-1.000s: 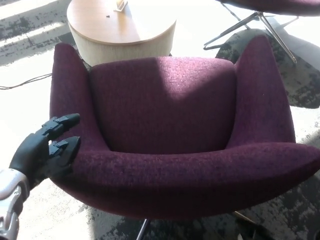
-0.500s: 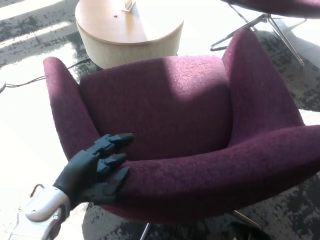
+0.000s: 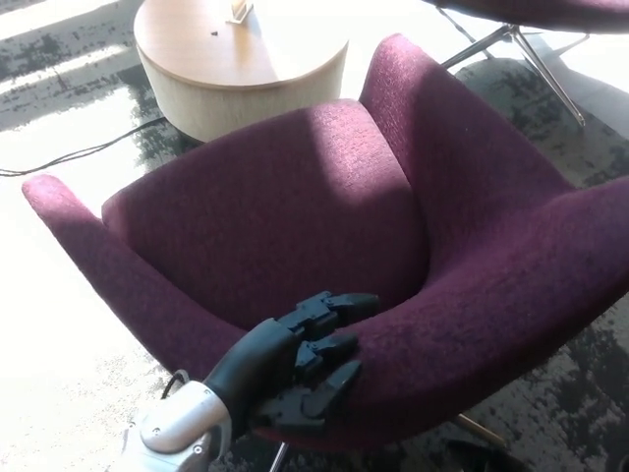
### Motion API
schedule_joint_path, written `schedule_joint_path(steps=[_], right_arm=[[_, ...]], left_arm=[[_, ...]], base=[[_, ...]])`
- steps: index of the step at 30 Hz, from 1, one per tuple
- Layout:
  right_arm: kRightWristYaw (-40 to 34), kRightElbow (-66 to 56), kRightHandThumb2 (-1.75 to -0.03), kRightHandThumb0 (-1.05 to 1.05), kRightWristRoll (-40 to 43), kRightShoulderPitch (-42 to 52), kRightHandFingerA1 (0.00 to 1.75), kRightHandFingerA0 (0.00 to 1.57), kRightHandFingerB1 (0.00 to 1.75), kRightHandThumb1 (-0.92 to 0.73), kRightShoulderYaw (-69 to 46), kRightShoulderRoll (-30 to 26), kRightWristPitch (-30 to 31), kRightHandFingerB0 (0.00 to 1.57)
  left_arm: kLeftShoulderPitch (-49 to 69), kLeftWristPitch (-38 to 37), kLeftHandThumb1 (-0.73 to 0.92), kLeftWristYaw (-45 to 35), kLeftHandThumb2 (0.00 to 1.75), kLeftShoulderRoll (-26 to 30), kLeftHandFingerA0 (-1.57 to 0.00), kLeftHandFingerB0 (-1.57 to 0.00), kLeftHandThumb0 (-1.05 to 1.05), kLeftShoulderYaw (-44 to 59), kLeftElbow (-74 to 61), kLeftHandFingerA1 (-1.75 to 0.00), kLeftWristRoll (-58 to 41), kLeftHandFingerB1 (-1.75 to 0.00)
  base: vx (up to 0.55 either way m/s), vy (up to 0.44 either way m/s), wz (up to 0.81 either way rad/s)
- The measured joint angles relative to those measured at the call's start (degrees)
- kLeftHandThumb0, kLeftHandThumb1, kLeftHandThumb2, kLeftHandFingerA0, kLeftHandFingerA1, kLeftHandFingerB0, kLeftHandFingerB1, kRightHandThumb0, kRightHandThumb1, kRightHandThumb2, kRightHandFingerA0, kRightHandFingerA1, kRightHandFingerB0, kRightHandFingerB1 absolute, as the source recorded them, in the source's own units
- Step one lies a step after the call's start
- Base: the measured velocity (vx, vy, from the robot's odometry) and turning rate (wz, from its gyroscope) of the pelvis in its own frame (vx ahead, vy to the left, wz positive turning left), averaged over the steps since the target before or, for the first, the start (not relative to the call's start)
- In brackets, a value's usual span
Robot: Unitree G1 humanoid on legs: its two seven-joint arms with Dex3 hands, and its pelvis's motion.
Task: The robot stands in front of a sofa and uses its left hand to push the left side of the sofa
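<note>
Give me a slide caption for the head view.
Robot's left hand presses its spread fingers on the back rim of a purple armchair, a round wooden table beyond it.

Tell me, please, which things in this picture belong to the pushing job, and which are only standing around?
Belong to the job:
- purple sofa chair
- left hand, fingers apart, pressed against the chair's near edge

Only standing around:
- round wooden table behind the chair
- small object on that table, too small to identify
- second chair with metal legs, top right
- black cable on the floor

Round table [image 3: 241, 69] close behind sofa [image 3: 324, 226].
</note>
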Motion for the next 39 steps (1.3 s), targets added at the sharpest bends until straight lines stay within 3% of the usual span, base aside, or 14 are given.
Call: schedule_joint_path(steps=[1,2,3,4,5,12,13,14,15,16,19,23,24,39], right_arm=[[-0.04,-0.01,-0.64,-0.72,-0.11,0.01,0.40,0.65,0.36,-0.74,0.19,-0.05,0.00,0.50],[-0.09,-0.05,-0.63,-0.70,-0.25,0.06,0.43,0.66,0.35,-0.74,0.41,-0.13,0.00,0.48],[-0.15,-0.20,-0.97,-0.72,-0.40,0.10,0.58,0.65,0.49,-0.63,0.62,-0.18,0.00,0.39],[-0.20,-0.30,-0.97,-0.72,-0.45,0.11,0.58,0.65,0.49,-0.63,0.70,-0.19,0.04,0.39],[-0.64,-0.62,-0.65,-0.67,-0.54,0.16,0.43,0.74,0.35,-0.79,0.79,-0.19,0.43,0.48],[-4.10,-1.44,-0.67,-0.67,-3.25,0.97,0.41,0.67,0.37,-0.89,4.52,-1.04,0.13,0.61],[-4.54,-1.44,-0.67,-0.68,-3.63,0.98,0.40,0.63,0.36,-0.88,4.99,-1.20,-0.08,0.56],[-4.84,-1.44,-0.67,-0.67,-3.87,0.97,0.39,0.62,0.36,-0.87,5.28,-1.33,-0.23,0.55],[-5.12,-1.43,-0.67,-0.67,-4.10,0.95,0.39,0.62,0.36,-0.87,5.52,-1.51,-0.28,0.55],[-5.35,-1.43,-0.67,-0.67,-4.29,0.94,0.39,0.62,0.36,-0.87,5.71,-1.63,-0.32,0.55],[-6.12,-1.42,-0.67,-0.67,-4.81,0.93,0.39,0.62,0.36,-0.87,6.15,-1.89,-0.43,0.55],[-6.82,-1.43,-0.67,-0.67,-5.32,0.93,0.39,0.62,0.36,-0.87,6.48,-1.96,-0.51,0.55],[-6.93,-1.43,-0.67,-0.67,-5.43,0.91,0.39,0.62,0.36,-0.87,6.55,-1.96,-0.53,0.55],[-7.98,-1.31,-0.67,-0.67,-5.88,0.61,0.39,0.62,0.36,-0.87,6.58,-2.14,-0.58,0.55]], left_arm=[[-0.04,0.25,0.55,0.03,1.11,-0.19,-0.04,0.00,-0.36,-0.30,-0.18,-0.49,0.02,-0.46],[-0.23,0.78,0.71,0.11,1.04,-0.53,-0.11,-0.11,-0.84,-0.88,-0.40,-0.45,0.10,-0.42],[-0.54,1.44,0.52,0.18,1.10,-0.73,-0.02,0.00,-0.36,-1.52,-0.64,-0.48,0.25,-0.46],[-0.94,2.05,0.52,0.21,1.10,-0.76,-0.02,0.00,-0.36,-2.01,-0.74,-0.48,0.41,-0.46],[-1.89,2.93,0.54,0.31,1.11,-0.77,-0.02,0.00,-0.36,-3.23,-0.81,-0.48,0.93,-0.46],[-4.14,4.64,0.55,2.13,1.11,-3.10,-0.04,0.00,-0.36,-7.51,-0.04,-0.49,3.58,-0.46],[-4.45,4.76,0.75,2.43,1.07,-3.48,-0.09,-0.03,-0.80,-8.11,0.14,-0.46,3.91,-0.39],[-4.74,4.80,0.57,2.61,1.12,-3.79,-0.03,0.00,-0.35,-8.57,0.37,-0.49,4.19,-0.46],[-5.16,4.80,0.57,2.87,1.12,-4.22,-0.03,0.00,-0.35,-9.32,0.77,-0.49,4.59,-0.46],[-5.42,4.80,0.73,3.09,1.08,-4.52,-0.09,-0.05,-0.70,-9.81,1.01,-0.48,4.93,-0.40],[-6.29,4.61,0.92,3.69,0.84,-5.45,-0.08,-0.04,-0.70,-11.59,1.85,-0.39,6.04,-0.27],[-6.88,4.70,0.92,4.64,1.10,-7.09,0.00,0.00,-0.72,-14.40,1.98,-0.25,7.36,-0.06],[-6.95,4.70,0.92,4.76,1.41,-7.50,0.00,0.00,-0.88,-14.85,2.06,-0.29,7.56,-0.14],[-8.45,6.98,0.92,7.49,1.70,-10.77,0.00,0.00,-1.04,-20.03,2.65,-0.15,10.61,-0.01]], base=[[0.00,0.000,0.00],[0.00,0.000,0.00],[0.00,0.000,0.00],[0.00,0.000,0.00],[0.00,0.000,0.00],[0.00,0.000,0.00],[0.00,0.000,0.00],[0.00,0.000,0.00],[0.00,0.000,0.00],[0.00,0.000,0.00],[0.00,0.000,0.00],[0.00,0.000,0.00],[0.00,0.000,0.00],[0.00,0.000,0.00]])
